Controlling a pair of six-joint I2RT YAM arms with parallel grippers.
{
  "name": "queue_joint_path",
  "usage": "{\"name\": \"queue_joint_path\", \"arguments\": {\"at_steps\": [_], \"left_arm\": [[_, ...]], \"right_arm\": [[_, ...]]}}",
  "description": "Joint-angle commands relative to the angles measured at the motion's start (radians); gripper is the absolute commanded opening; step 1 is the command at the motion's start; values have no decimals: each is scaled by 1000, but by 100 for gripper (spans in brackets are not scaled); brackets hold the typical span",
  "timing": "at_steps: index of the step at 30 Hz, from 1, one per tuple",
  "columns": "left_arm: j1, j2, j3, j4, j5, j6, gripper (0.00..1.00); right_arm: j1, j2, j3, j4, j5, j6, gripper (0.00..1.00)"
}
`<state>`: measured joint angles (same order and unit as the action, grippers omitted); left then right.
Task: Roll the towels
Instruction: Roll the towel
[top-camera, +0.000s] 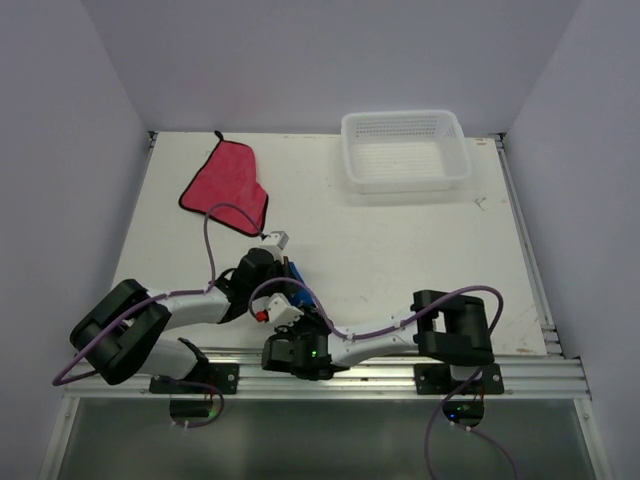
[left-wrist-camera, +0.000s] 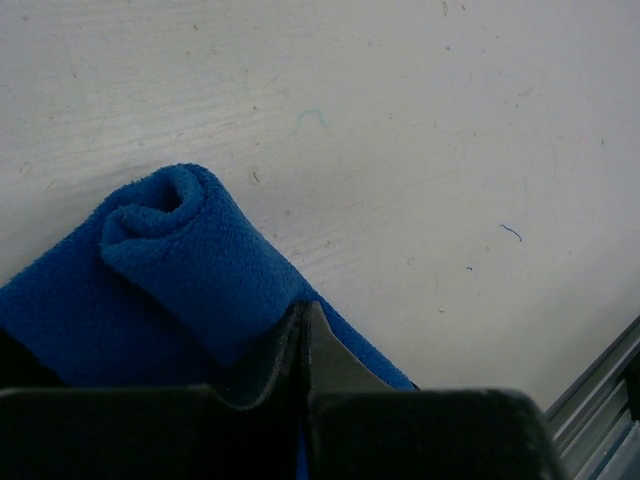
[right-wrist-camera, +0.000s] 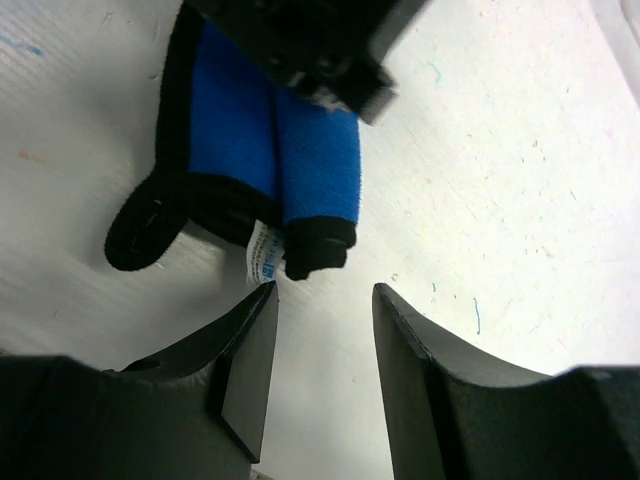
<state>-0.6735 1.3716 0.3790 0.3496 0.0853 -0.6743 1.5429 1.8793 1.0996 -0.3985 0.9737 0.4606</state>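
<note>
Pink-red flat cloth towel with dark edging (top-camera: 225, 190) is lying at the white tabletop's (top-camera: 400, 260) far left. Nearer, the left tool (left-wrist-camera: 305, 318) is pinching the bright blue, partly rolled cloth towel (left-wrist-camera: 200, 270). The right tool (right-wrist-camera: 325, 292) is gaping open just beside its end.

Left hand (left-wrist-camera: 305, 318) pinched (right hand (right-wrist-camera: 325, 300) agape)

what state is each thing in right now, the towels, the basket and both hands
bright blue cloth towel: rolled partway, the rest flat
pink-red cloth towel: unrolled, lying spread out at the far left
white mesh plastic basket: upright, empty
left hand: shut, tips against the blue roll
right hand: open, facing the roll's end, not touching it
</note>
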Motion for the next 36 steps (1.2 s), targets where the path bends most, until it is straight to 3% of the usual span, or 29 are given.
{"name": "queue_joint_path", "arguments": {"at_steps": [1, 8, 15, 19, 23, 36], "left_arm": [[8, 27, -26, -32, -56, 4, 3], [8, 26, -31, -26, -55, -1, 3], [8, 26, -40, -14, -47, -5, 3], [8, 23, -51, -1, -39, -13, 2], [9, 17, -63, 5, -39, -18, 2], [8, -3, -92, 11, -38, -33, 2]], "right_arm": [[-4, -142, -50, 81, 13, 107, 47], [-36, -399, -239, 230, -91, 184, 48], [-236, -545, -414, 458, -438, 329, 48], [-346, -539, -480, 576, -617, 438, 49], [-386, -490, -492, 638, -703, 484, 49], [-422, -376, -512, 699, -739, 569, 53]]}}
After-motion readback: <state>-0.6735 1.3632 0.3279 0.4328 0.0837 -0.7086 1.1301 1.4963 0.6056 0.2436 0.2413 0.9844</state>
